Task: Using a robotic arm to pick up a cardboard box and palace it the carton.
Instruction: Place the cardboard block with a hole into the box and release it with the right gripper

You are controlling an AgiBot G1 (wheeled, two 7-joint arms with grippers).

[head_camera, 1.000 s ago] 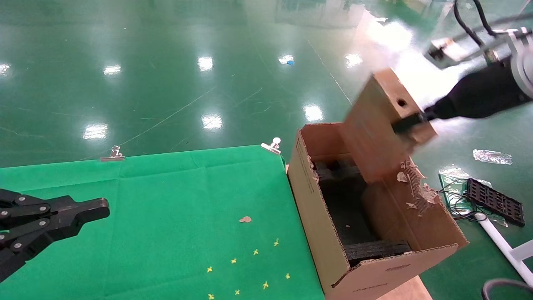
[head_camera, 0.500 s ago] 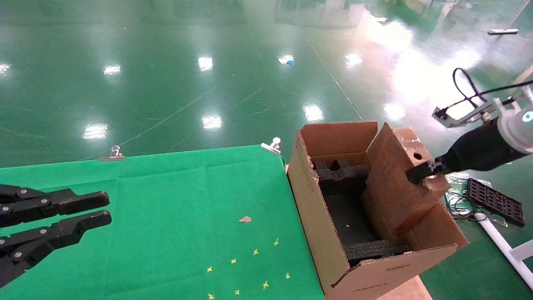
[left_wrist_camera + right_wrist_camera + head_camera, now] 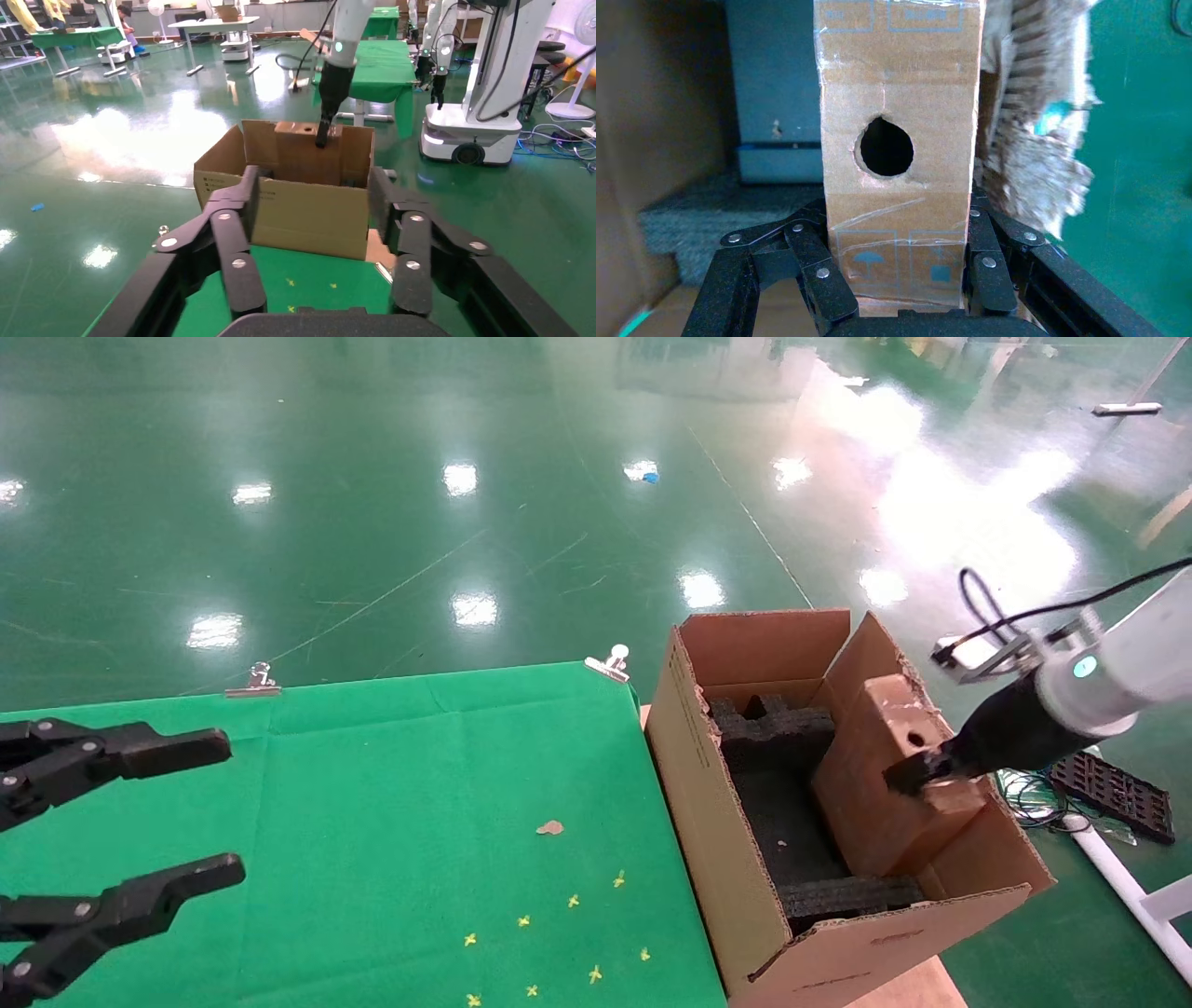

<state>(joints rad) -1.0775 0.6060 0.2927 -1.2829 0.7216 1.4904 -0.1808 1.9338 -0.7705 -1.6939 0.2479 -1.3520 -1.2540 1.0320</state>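
The white robotic arm reaches over the carton from the right. Its black right gripper is shut on the cardboard box, a slim brown box with a round hole. The box stands tilted, partly inside the carton, against its right side and beside the black foam. In the right wrist view the fingers clamp both sides of the box, with the torn flap beside it. My left gripper is open and empty over the green table, far left. The left wrist view shows the carton between its open fingers.
The green cloth table has two metal clips at its far edge, a cardboard scrap and yellow marks. A black grid tray, cables and a white pipe lie on the floor to the carton's right.
The right gripper brought the cardboard box down from above the carton into its right side. The left gripper's fingers spread from nearly shut to about half open.
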